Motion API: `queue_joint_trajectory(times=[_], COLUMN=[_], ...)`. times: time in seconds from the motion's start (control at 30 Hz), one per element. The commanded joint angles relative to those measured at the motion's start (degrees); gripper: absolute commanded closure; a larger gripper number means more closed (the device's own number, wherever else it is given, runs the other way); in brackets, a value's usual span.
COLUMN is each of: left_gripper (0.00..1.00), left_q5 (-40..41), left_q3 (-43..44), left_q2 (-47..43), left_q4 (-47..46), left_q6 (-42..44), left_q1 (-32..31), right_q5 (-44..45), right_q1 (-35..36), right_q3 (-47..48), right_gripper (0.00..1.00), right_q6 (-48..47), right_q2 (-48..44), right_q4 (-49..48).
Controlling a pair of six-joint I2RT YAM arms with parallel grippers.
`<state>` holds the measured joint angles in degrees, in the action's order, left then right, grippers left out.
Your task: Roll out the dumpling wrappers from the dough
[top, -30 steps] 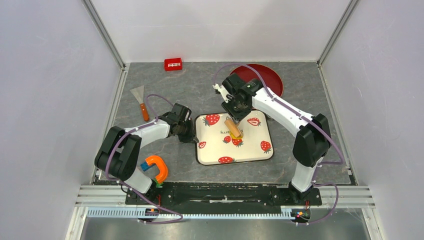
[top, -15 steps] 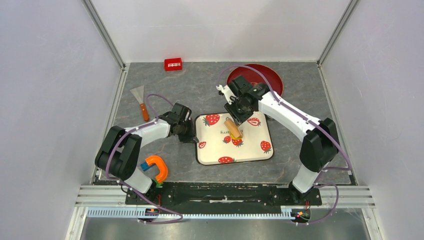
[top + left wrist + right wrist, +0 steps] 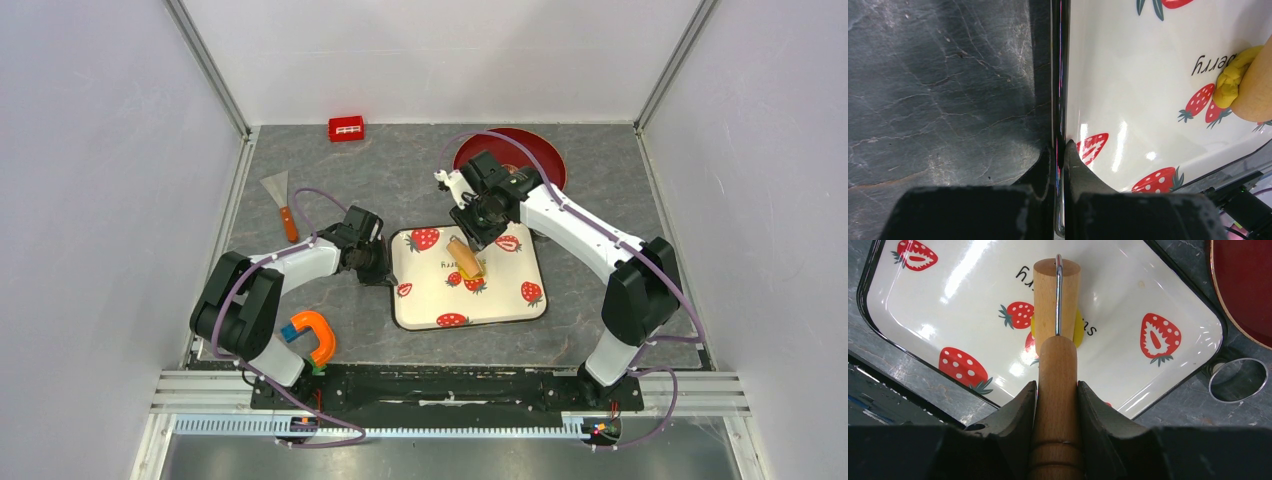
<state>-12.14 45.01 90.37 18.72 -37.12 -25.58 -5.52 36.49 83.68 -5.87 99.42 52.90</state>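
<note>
right hand [image 3: 1057, 390] grasping roller [image 3: 1045, 290] on dough [image 3: 1230, 80] | left hand [image 3: 1060, 150] clenched on tray [image 3: 1128, 65] rim | risk: dough sticks, lifts with roller

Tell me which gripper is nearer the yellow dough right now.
Right. The right gripper holds the roller resting on the dough; the left gripper grips the tray by its left rim, farther off.

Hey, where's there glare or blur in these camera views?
Left wrist: white glare streaks on the glossy white strawberry-print tray, and the left pincer up close looks soft. Right wrist: bright reflections on that tray, tan wooden roller sharp. Top external: evenly lit.
</note>
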Motion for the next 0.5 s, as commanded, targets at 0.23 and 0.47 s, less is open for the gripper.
queue_joint_trajectory(times=[0.23,0.47], left_gripper=[0.98,0.98], left_q5=[5.2,5.2], left_q3=[-2.3,-2.1], left_q2=[3.9,4.0], left_q4=[4.3,4.5], left_q6=[0.9,0.9], left_q1=[-1.3,-1.5], right_q5=[-17.2,-17.7], right_q1=[2.5,2.9], right_q3=[-10.7,-12.1], right_gripper=[1.00,1.00], right_q6=[2.4,2.6], right_q2=[9.3,9.8], right_q4=[0.5,-0.3])
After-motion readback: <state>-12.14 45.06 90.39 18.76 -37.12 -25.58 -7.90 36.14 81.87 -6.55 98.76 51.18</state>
